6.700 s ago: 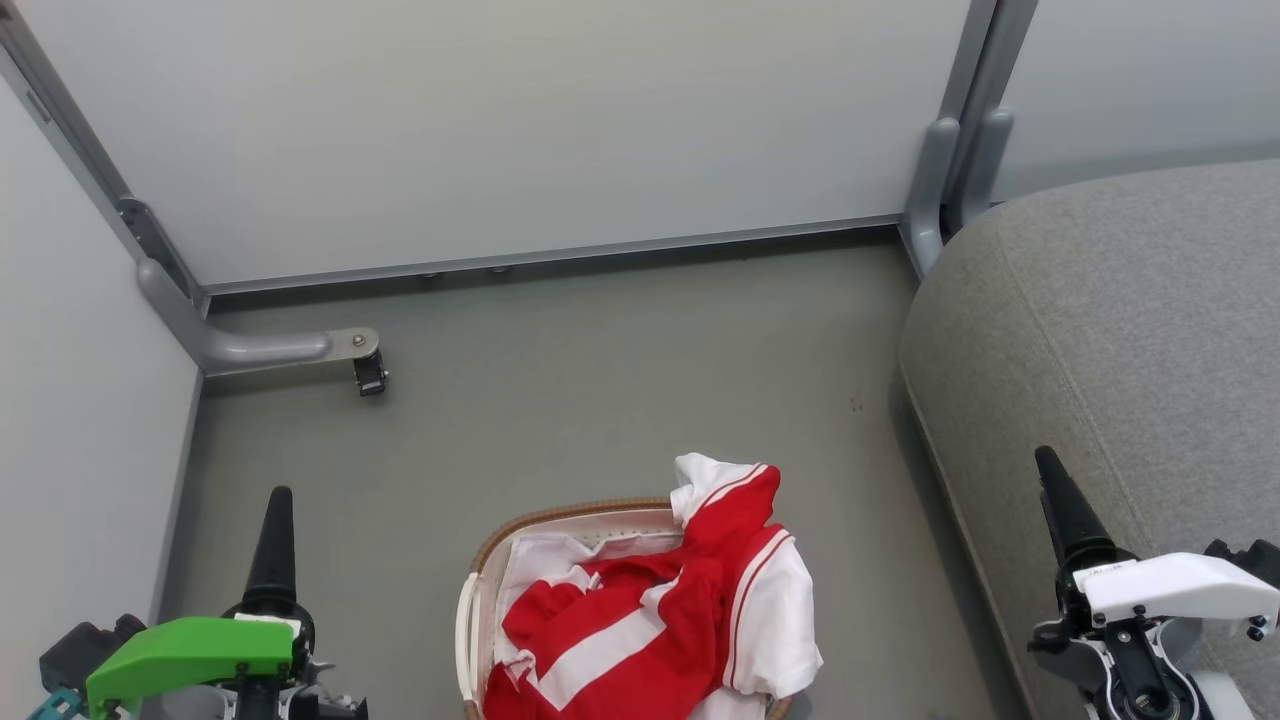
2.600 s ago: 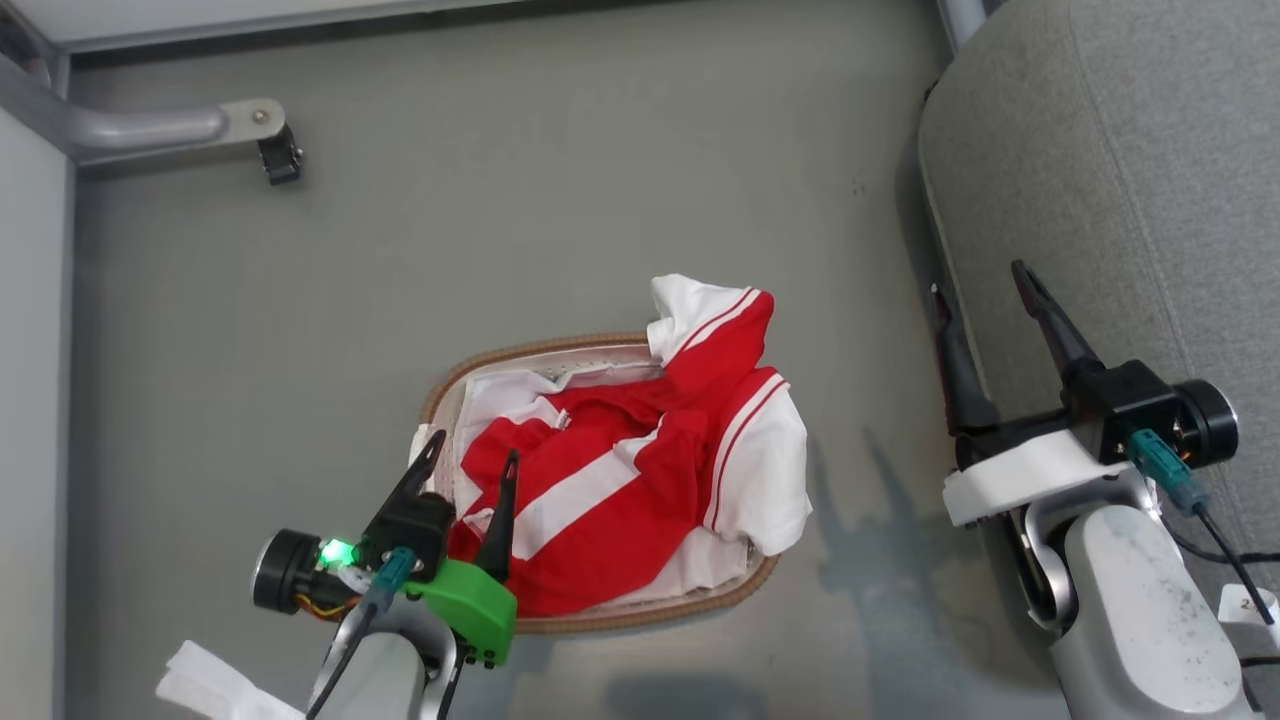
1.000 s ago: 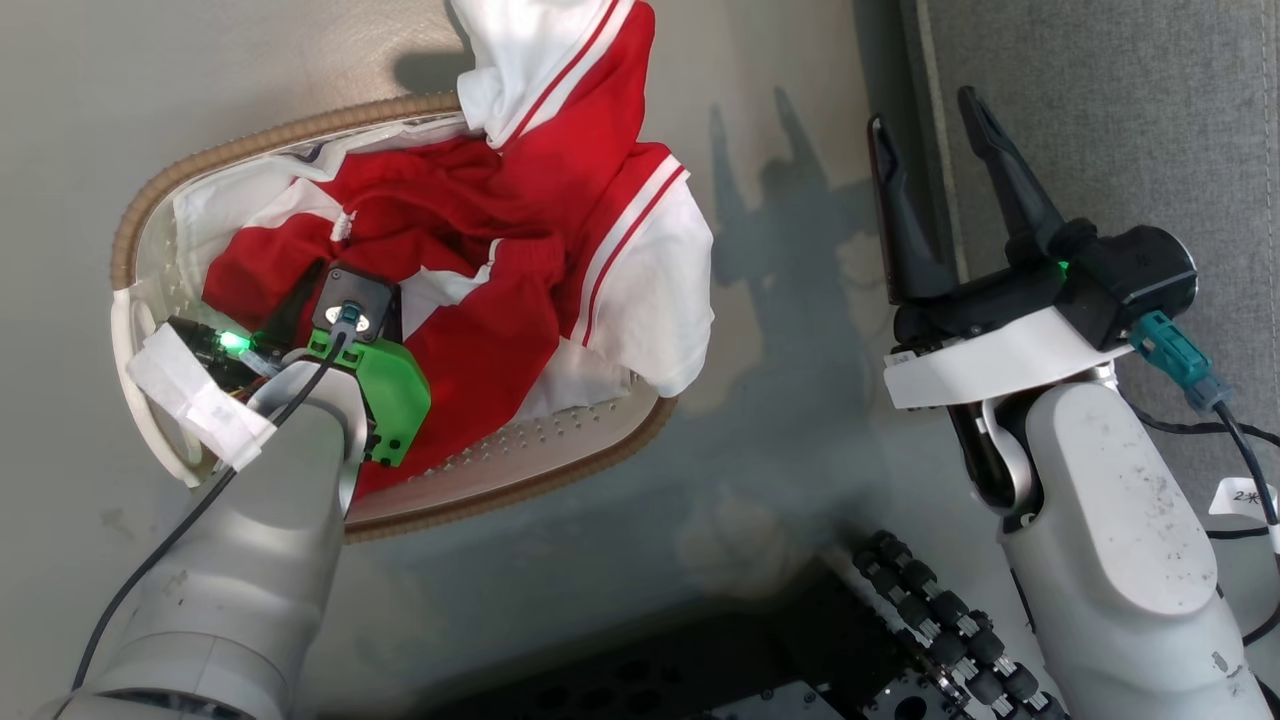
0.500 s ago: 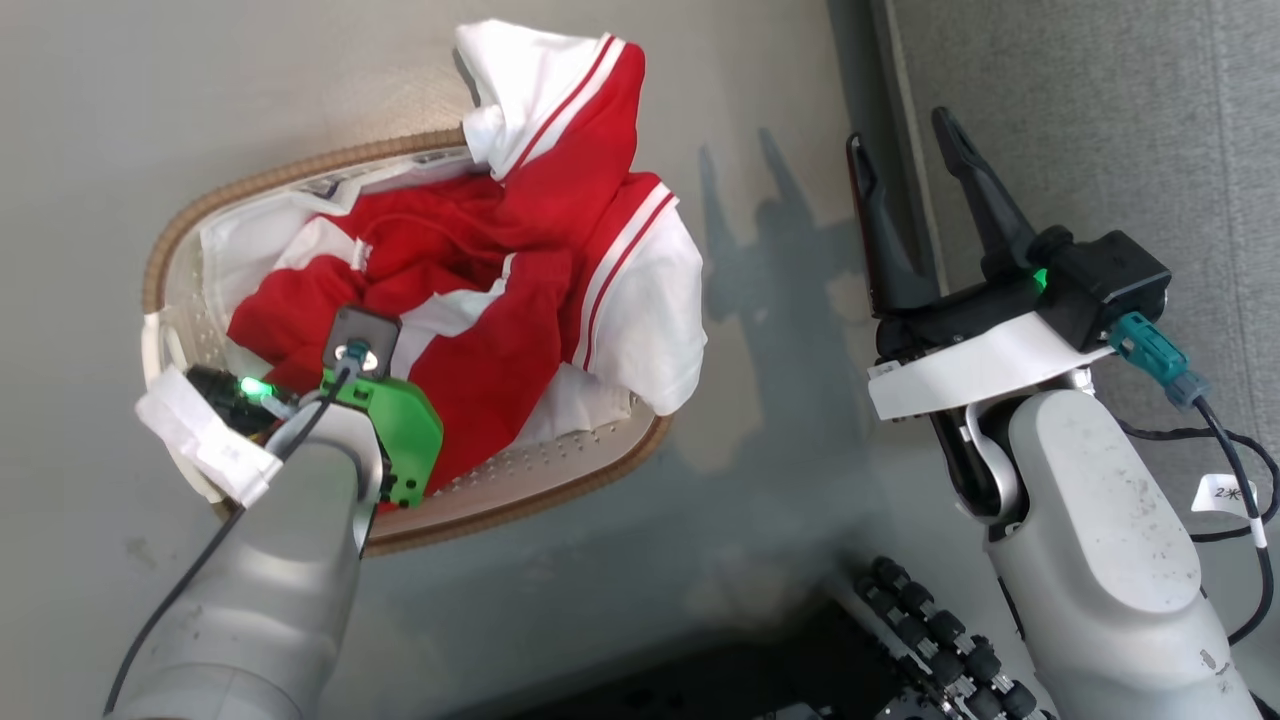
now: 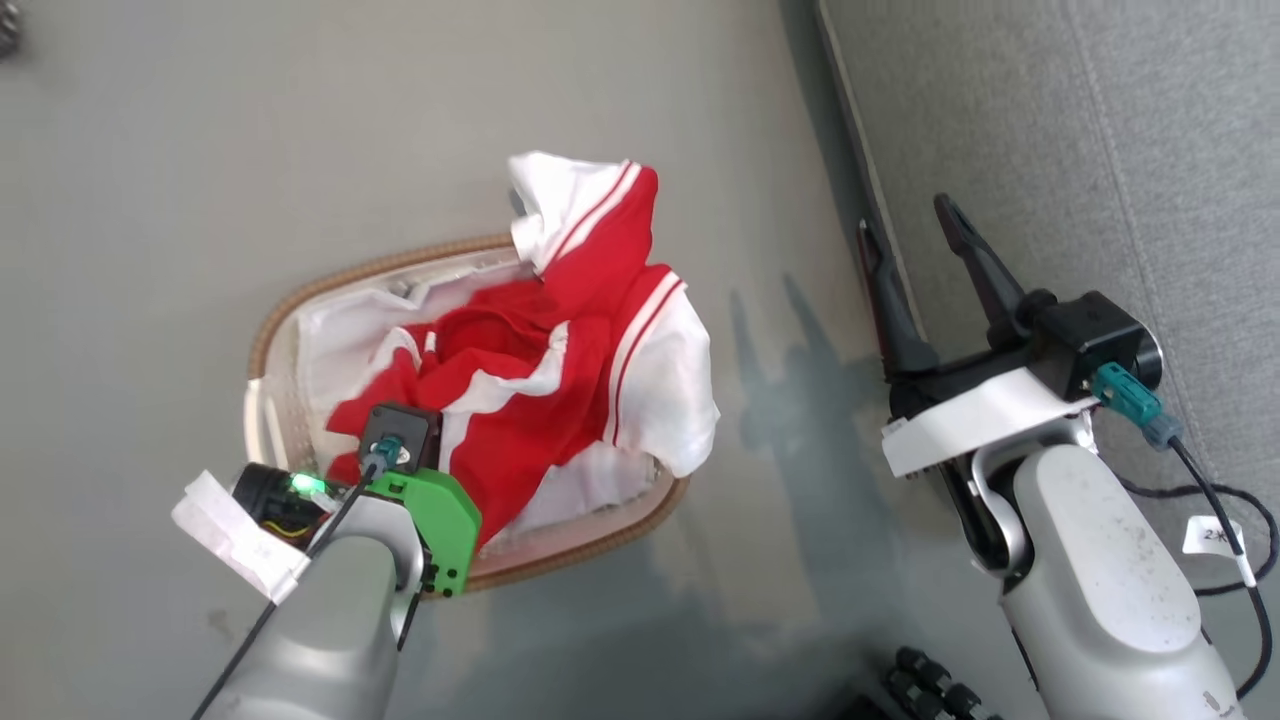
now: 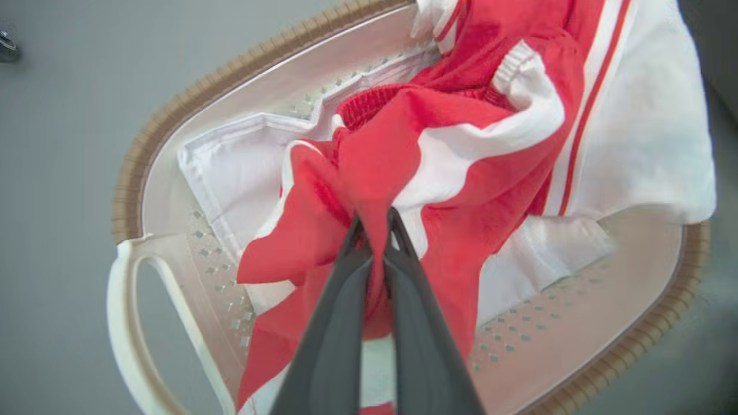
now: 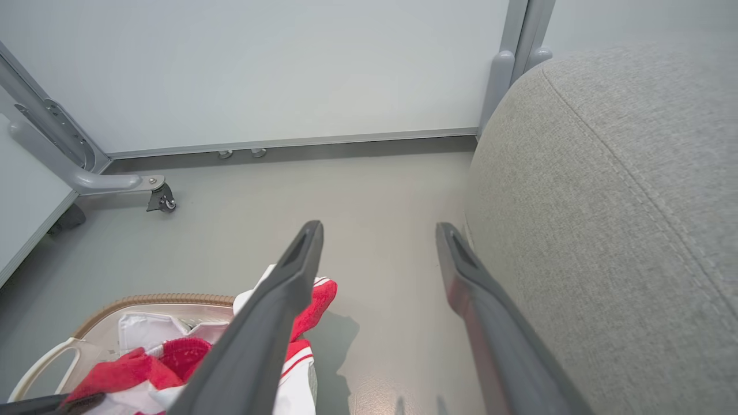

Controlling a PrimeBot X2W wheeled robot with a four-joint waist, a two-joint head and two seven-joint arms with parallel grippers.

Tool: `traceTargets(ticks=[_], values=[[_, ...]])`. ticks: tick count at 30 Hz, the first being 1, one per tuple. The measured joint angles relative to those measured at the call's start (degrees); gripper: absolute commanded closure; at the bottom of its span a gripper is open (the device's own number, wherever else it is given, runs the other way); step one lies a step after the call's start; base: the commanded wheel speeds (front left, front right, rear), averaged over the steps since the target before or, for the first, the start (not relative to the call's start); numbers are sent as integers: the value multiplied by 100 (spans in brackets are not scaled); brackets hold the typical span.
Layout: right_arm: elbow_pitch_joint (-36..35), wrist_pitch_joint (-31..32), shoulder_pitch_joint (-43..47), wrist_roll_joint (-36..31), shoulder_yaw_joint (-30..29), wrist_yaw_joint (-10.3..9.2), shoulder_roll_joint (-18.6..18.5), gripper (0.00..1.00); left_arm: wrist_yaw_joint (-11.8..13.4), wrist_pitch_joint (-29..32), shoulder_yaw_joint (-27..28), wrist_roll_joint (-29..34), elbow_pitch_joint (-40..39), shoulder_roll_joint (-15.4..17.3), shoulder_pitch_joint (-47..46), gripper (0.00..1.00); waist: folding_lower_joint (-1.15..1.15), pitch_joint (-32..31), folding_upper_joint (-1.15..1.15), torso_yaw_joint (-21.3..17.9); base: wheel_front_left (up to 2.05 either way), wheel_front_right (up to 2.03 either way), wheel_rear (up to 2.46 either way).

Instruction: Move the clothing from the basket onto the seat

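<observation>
The clothing (image 5: 540, 390) is a rumpled red and white heap in the basket (image 5: 350, 275), with a white sleeve draped over the right rim. In the left wrist view my left gripper (image 6: 375, 216) is shut on a fold of the red clothing (image 6: 461, 190), over the middle of the basket (image 6: 190, 98). From the head view my left wrist hides those fingers. My right gripper (image 5: 905, 215) hangs open and empty beside the edge of the grey seat (image 5: 1050, 120). The right wrist view has that gripper (image 7: 379, 226) between the seat (image 7: 605, 202) and the basket (image 7: 150, 300).
A plain white liner sheet (image 6: 242, 167) lies under the garments. Pale partition walls stand behind, with a grey foot and caster (image 7: 161, 199) on the floor at the left. Dark rollers of my base (image 5: 940, 680) show at the bottom.
The head camera has tilted and shifted. My left gripper, open beside the basket earlier, went down into the heap and now pinches red fabric. The right gripper stays open by the seat.
</observation>
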Motion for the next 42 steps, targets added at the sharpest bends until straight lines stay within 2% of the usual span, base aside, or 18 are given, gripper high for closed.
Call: traceTargets(ticks=[7, 20, 31, 38, 42], values=[[143, 0, 375, -29, -66, 0, -82, 0, -86, -2, -51, -321, -1096, -12, 698, 100, 0, -731, 0, 205, 0, 0, 0], [278, 0, 951, -56, -94, 0, -113, 0, 70, -8, -32, -753, -2996, -19, 1419, 100, 0, -1880, 0, 637, 0, 0, 0], [310, 0, 1369, -118, -135, 0, -63, 0, 53, -8, 18, -888, -4240, -20, 1522, 100, 0, -2654, 0, 909, 0, 0, 0], [350, 0, 1540, -118, -100, 0, -58, 0, 18, -9, -231, -1106, -4849, -20, 1382, 100, 0, -2961, 0, 1013, 0, 0, 0], [389, 0, 1603, -119, -40, 0, -52, 0, 94, -10, -402, -1248, -5172, -21, 1224, 100, 0, -3093, 0, 1026, 0, 0, 0]])
